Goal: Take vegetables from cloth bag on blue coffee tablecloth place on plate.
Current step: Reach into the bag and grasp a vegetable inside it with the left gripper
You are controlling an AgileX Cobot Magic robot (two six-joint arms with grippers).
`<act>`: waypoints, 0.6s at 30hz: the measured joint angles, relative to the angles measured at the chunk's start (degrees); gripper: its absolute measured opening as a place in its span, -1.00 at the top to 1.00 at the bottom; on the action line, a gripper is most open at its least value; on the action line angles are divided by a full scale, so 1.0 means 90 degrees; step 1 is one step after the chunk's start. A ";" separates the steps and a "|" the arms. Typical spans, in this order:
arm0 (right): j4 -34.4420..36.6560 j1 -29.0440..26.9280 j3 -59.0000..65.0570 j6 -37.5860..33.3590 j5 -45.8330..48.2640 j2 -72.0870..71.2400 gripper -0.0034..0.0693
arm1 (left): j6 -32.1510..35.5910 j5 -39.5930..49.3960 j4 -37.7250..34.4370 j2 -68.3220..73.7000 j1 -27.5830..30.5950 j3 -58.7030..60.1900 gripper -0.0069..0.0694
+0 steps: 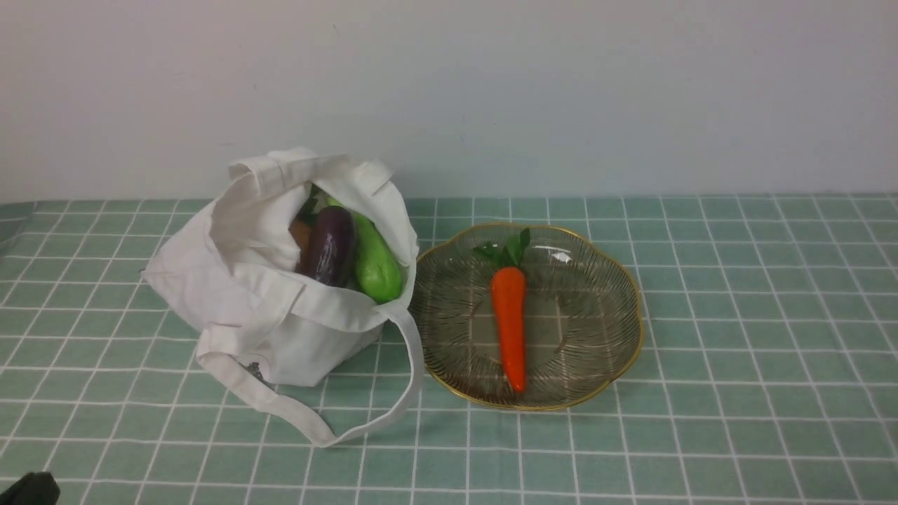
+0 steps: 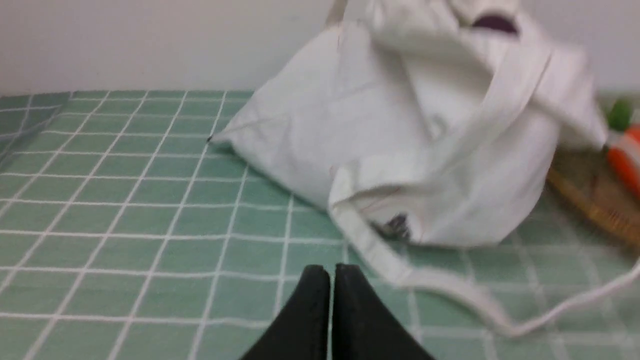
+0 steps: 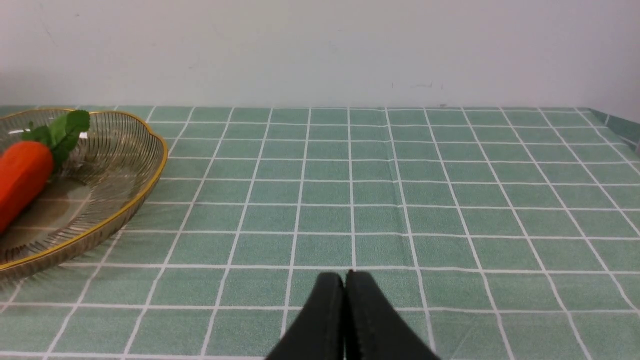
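On the plate [image 1: 610, 315] only the carrot [image 1: 508, 315] lies; the eggplant [image 1: 330, 245] is not yet out, so much remains, I judge. It stands in the cloth bag [image 1: 295, 330] just left of the plate, beside a gourd [image 1: 375, 266], long axis near upright, rounded end up. Both the left hand [image 2: 331, 272] and the right hand [image 3: 345, 277] are closed, empty.

one bag [image 1: 231, 294], plate [image 1: 589, 315], eggplant [image 1: 330, 245], gourd [image 1: 376, 265], carrot [image 1: 509, 315]

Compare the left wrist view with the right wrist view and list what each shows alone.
Left wrist only: the cloth bag, a purple sliver of eggplant at its mouth, and the shut left hand. Right wrist only: the shut right hand. Both: the plate, the orange carrot on it, and the blue coffee tablecloth.
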 joint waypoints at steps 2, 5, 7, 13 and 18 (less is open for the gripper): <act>0.0000 0.0000 0.0000 0.0000 0.0000 0.0000 0.93 | -0.0292 -0.0370 -0.0602 0.0000 0.0000 0.0000 0.84; 0.0000 0.0000 0.0000 0.0000 0.0000 0.0000 0.93 | -0.0439 -0.1012 -0.1469 0.0000 0.0000 0.0000 0.84; 0.0000 0.0000 0.0000 0.0000 0.0000 0.0000 0.93 | -0.0510 -0.1383 -0.1807 0.0000 0.0000 0.0000 0.84; 0.0000 0.0000 0.0000 0.0000 0.0000 0.0000 0.93 | -0.0904 -0.2989 -0.2710 0.0006 0.0000 -0.0529 0.84; 0.0000 0.0000 0.0000 0.0000 0.0000 0.0000 0.93 | -0.0748 -0.0583 -0.1787 0.1523 0.0005 -0.2789 0.84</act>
